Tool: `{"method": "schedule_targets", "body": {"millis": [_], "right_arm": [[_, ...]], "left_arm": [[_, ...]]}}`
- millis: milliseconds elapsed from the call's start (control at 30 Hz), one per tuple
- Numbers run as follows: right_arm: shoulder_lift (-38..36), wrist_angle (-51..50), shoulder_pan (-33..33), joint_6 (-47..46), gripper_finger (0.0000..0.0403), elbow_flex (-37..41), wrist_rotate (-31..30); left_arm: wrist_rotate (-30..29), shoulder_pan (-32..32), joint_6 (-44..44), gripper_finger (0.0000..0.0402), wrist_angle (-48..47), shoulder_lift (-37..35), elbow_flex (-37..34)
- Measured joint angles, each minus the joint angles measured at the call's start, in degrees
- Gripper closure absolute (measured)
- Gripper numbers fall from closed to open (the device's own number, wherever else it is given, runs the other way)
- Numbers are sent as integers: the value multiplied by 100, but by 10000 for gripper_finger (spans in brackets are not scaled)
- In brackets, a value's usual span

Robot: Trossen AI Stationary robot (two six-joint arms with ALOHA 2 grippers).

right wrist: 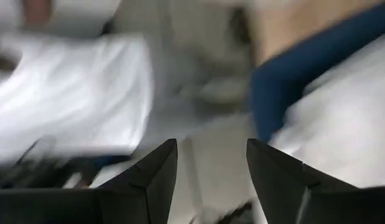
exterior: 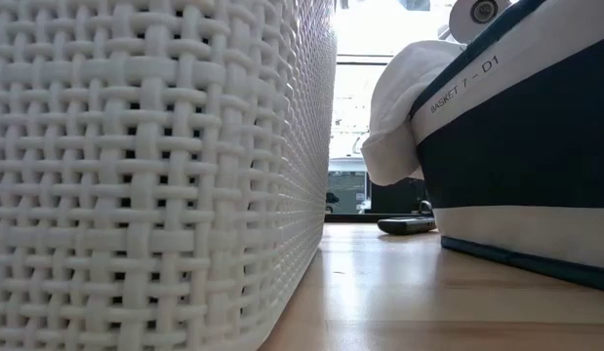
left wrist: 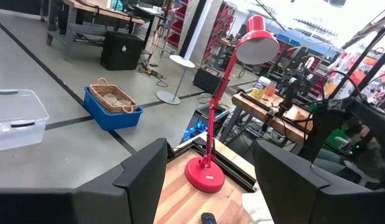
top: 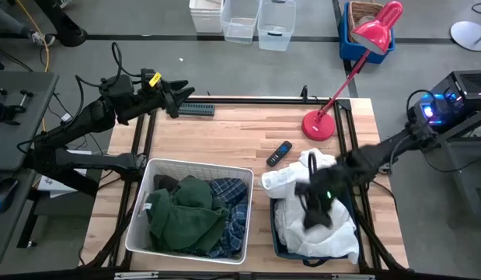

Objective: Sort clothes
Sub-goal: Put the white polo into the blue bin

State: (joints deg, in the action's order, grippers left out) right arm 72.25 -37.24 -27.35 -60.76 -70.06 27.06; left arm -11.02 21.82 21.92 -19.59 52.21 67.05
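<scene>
A dark green garment and a blue-and-white plaid shirt lie in the white woven basket at the near left. Several white pieces fill the navy fabric bin at the near right. One white piece hangs over the bin's far rim and also shows in the low view. My right gripper is open and points down over the white pieces. My left gripper is open and empty, raised at the table's far left edge. My right gripper stands open over the white pieces in the navy bin. The wrist view is blurred, so I cannot tell whether its fingers touch the cloth.
A black remote lies on the wood in the middle of the table. A red desk lamp stands at the far right. A dark strip lies at the far edge near my left gripper. Bare wood lies beyond the two bins.
</scene>
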Motion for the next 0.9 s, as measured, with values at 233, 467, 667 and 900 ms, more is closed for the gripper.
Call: {"method": "schedule_targets", "body": {"millis": [233,467,667,900], "right_arm": [[-2,-3064,1849,686,213,-1048,-2717],[28,-3725,4621,1840,213,-112,-2978],[356,-2132,6049,2369,230,1341,-2210],[1053,-849,6218,2459,387,2327,-1650]], "left_arm": [[151,1,34,174,0,0,0],[150,0,42,174,0,2,0],[150,2,52,174,2,2,0],[150,1,191,174,2,0,0]]}}
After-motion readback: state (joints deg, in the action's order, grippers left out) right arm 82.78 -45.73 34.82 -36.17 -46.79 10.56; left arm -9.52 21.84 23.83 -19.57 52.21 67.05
